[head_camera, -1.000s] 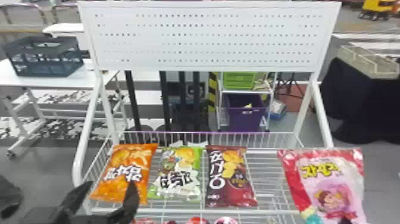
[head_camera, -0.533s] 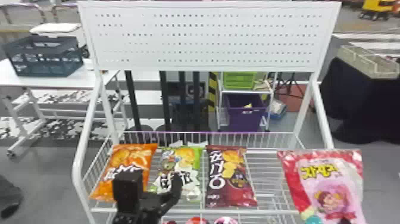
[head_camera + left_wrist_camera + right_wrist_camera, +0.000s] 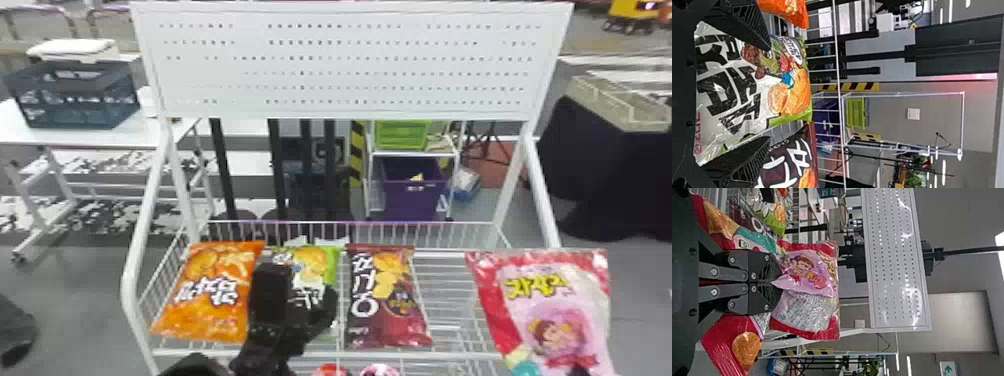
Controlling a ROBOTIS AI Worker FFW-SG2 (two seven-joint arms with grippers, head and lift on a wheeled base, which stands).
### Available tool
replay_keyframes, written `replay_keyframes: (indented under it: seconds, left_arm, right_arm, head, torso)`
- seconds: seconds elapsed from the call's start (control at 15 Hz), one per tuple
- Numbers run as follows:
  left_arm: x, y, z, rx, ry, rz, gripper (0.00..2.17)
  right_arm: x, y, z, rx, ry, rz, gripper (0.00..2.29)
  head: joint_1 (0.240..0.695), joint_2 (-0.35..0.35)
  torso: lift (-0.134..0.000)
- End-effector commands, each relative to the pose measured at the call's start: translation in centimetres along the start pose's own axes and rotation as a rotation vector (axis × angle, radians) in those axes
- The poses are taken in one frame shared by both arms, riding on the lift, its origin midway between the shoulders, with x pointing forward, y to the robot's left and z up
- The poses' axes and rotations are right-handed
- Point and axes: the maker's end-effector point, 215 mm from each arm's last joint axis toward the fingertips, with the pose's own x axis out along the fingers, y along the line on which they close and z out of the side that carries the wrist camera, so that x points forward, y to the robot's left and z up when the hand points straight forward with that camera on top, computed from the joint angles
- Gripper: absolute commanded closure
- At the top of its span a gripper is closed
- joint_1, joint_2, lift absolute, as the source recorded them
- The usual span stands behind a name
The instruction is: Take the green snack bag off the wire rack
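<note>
Green bag lies on the rack, between the orange bag and the maroon bag. Left gripper is over the green bag, open; in the left wrist view its fingers stand apart, one toward each side of the bag. Contact: cannot tell. Right gripper is closed on the pink bag, which appears at the rack's right end in the head view.
</note>
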Motion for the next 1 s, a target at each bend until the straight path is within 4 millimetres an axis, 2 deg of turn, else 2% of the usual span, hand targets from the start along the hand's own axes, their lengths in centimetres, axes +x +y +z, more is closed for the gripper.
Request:
replay_keyframes:
  seconds: [0.0, 0.2, 0.27, 0.4, 0.47, 0.53, 0.67, 0.93]
  left_arm:
    - [0.9, 0.1, -0.7, 0.017, 0.028, 0.003, 0.09]
    - [1.0, 0.6, -3.0, 0.042, 0.112, 0.001, 0.35]
    - [1.0, 0.6, -3.0, 0.037, 0.114, 0.002, 0.56]
    - [0.8, 0.9, -3.2, 0.024, 0.119, 0.016, 1.46]
    - [0.6, 0.7, -3.1, 0.018, 0.116, 0.008, 1.61]
    - [0.4, 0.7, -3.2, 0.014, 0.116, 0.010, 1.63]
    - [-0.2, 0.3, -2.0, 0.007, 0.091, 0.008, 1.71]
    - [-1.9, 0.2, 0.6, -0.009, 0.033, 0.002, 1.71]
  right_arm:
    - [0.0, 0.0, 0.0, -0.001, 0.000, 0.000, 2.24]
    - [0.0, 0.0, 0.0, -0.001, 0.000, 0.001, 2.24]
    - [0.0, 0.0, 0.0, -0.001, 0.001, 0.001, 2.24]
    - [0.0, 0.0, -0.1, -0.001, 0.003, 0.001, 2.24]
    - [0.0, 0.0, 0.1, -0.002, -0.002, 0.003, 2.24]
    - [0.0, 0.0, 0.0, -0.002, 0.002, 0.003, 2.24]
    - [0.0, 0.0, -0.1, -0.001, 0.003, 0.001, 2.24]
    - [0.1, 0.0, 0.1, -0.002, 0.000, 0.001, 2.24]
  head:
    - [0.499, 0.000]
    - [0.499, 0.000]
    - [0.499, 0.000]
    - [0.499, 0.000]
    - [0.499, 0.000]
    - [0.499, 0.000]
    - [0.499, 0.000]
    - [0.499, 0.000]
  torso:
    - [0.000]
    - [0.000]
    - [0.000]
    - [0.000]
    - [0.000]
    - [0.000]
    - [0.000]
    - [0.000]
